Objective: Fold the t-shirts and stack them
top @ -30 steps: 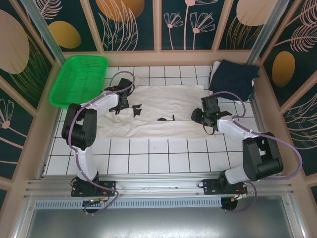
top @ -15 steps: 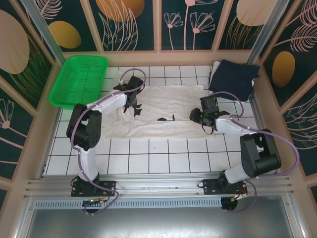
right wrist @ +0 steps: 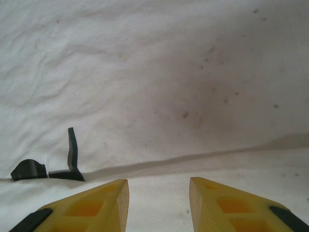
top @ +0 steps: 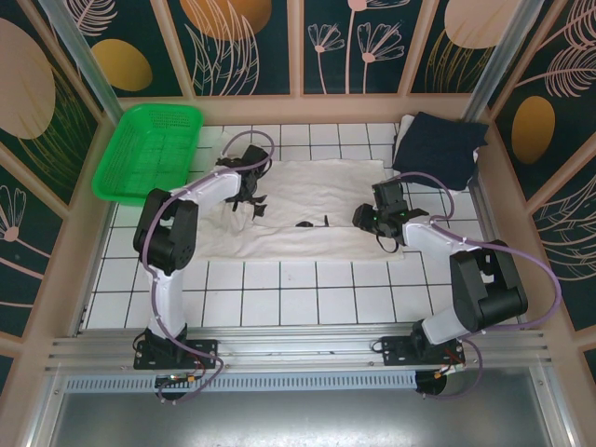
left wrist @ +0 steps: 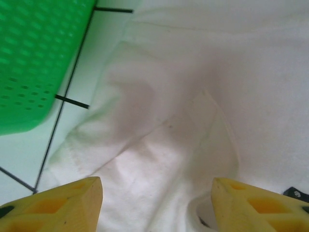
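Currently in hand: nothing; I have both tools empty.
White shirt [top: 317,191]: spread flat mid-counter, between the two tools. I read it as partly folded, since a layered edge crosses the right wrist view.
Navy shirt [top: 438,144]: folded in the far right corner, near the white shirt's far right end.
Left tool [left wrist: 157,200]: jaws wide apart, hovering over the white shirt's left end by a puckered fold; grips nothing.
Right tool [right wrist: 158,203]: jaws moderately parted, low over the shirt's right part, just short of the layered edge; grips nothing.
Basket [top: 149,149]: green mesh, far left corner, near the shirt's left edge; not part of the job.
Counter [top: 279,298]: white tile, carries both shirts.
Dark bits [right wrist: 48,169]: small, lying on the white cloth; I cannot tell what they are.
Handling: I judge the cloth light, limp and not fragile. It will sag and drag, and keep a fold only once laid flat.
Where to hold: I would pinch an edge or corner through all layers, one tool at each end. A mid-panel grab would only bunch it.
Risk: one layer may slip from a shallow pinch.
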`<action>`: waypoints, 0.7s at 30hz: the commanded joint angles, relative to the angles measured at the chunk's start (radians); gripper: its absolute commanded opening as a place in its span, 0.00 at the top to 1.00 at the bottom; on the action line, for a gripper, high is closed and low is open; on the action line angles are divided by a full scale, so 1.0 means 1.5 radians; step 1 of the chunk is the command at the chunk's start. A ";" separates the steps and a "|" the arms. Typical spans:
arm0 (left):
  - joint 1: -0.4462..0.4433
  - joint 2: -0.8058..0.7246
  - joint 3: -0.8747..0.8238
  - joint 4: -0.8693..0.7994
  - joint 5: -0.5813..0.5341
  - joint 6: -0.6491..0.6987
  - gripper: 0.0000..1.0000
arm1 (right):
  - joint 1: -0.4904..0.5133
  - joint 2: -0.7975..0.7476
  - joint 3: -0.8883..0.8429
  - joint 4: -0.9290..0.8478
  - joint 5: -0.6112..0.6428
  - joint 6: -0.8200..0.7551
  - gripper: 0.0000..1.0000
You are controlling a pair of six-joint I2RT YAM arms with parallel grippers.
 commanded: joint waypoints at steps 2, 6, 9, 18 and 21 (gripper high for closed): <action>-0.029 -0.086 -0.028 0.030 0.044 0.020 0.43 | 0.005 0.002 0.006 0.017 -0.007 0.002 0.62; -0.056 -0.096 -0.083 0.064 0.153 -0.021 0.44 | 0.004 0.007 0.011 0.013 -0.007 0.007 0.62; -0.061 -0.073 -0.116 0.097 0.194 -0.042 0.51 | 0.005 0.006 0.013 0.018 -0.021 0.009 0.62; -0.063 0.009 -0.089 0.085 0.171 -0.050 0.67 | 0.003 -0.004 0.018 0.002 -0.012 0.006 0.62; -0.062 0.021 -0.082 0.078 0.154 -0.051 0.69 | 0.002 -0.002 0.014 0.005 -0.014 0.005 0.62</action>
